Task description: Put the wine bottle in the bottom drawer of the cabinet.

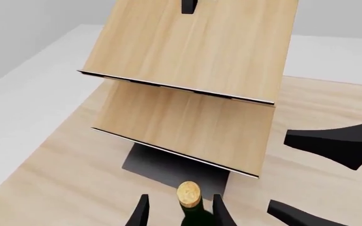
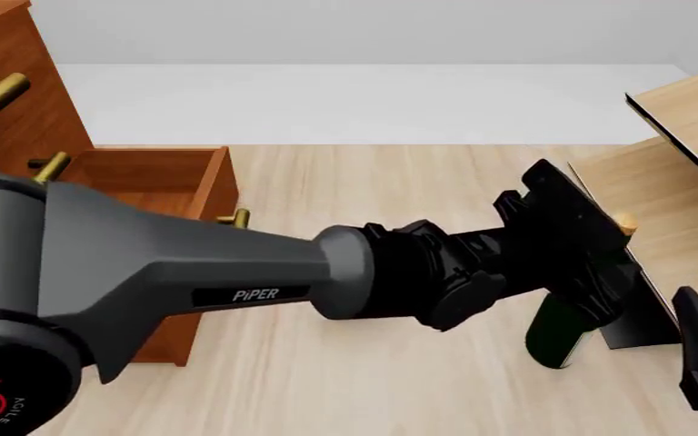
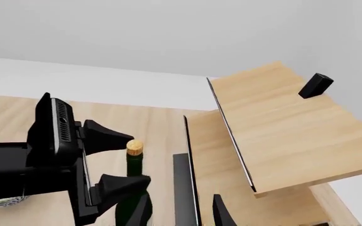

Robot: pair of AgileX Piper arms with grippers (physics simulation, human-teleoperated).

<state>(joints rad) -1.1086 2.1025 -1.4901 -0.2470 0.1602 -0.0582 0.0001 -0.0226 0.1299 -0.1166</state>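
The left gripper (image 3: 115, 160) has its jaws spread around the wine bottle (image 3: 132, 188), close beside the pale rack (image 3: 282, 132). The bottom drawer (image 2: 155, 173) is open.

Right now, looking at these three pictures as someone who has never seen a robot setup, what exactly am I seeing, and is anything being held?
These are computer-simulated pictures of two robot arms at a wooden table. The front view looks down from behind the arms; the other two come from small cameras mounted just behind each arm's claw.

The big grey arm is the left one. Its left gripper has its two black fingers on either side of the neck of the wine bottle, which stands upright on the table. Whether they already pinch it, I cannot tell.

The right gripper waits open beside it, holding nothing.

Behind the bottle is a pale slanted rack. On the far left stands the cabinet, with the bottom drawer pulled open.
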